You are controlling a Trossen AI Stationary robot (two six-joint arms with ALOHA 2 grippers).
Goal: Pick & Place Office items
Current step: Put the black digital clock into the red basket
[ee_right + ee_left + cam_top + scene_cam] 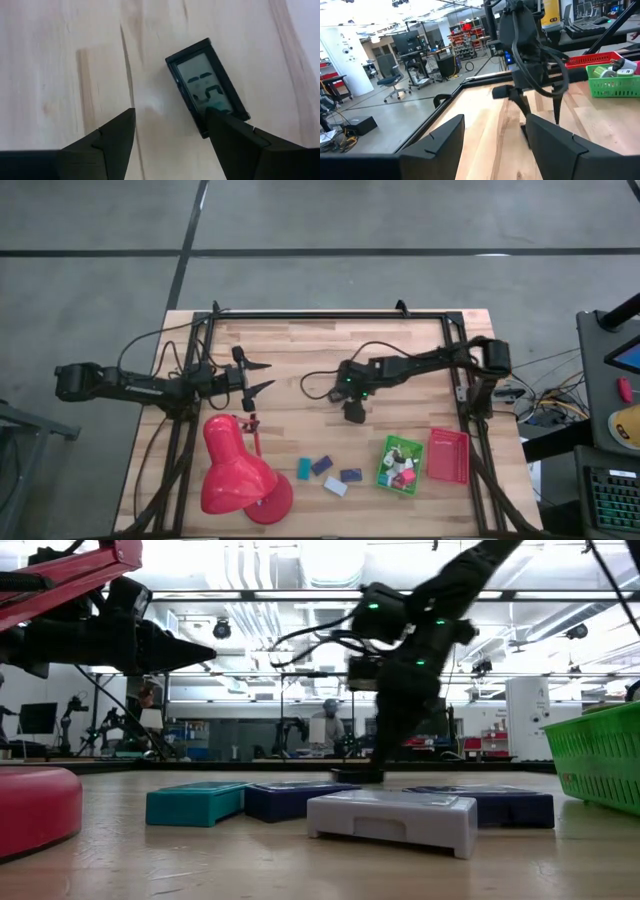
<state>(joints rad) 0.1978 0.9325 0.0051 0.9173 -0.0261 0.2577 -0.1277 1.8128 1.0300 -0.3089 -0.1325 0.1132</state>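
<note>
The right gripper (170, 132) hangs with spread, empty fingers over the black display block (207, 85), which lies near the table's (300, 340) centre at its one o'clock, so closing there could knock it away.

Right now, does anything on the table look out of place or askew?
The red lamp stands upright on the table's left front. Four small blocks sit loose outside the green tray. A black display unit lies askew beneath the right gripper, its jaws open.
</note>
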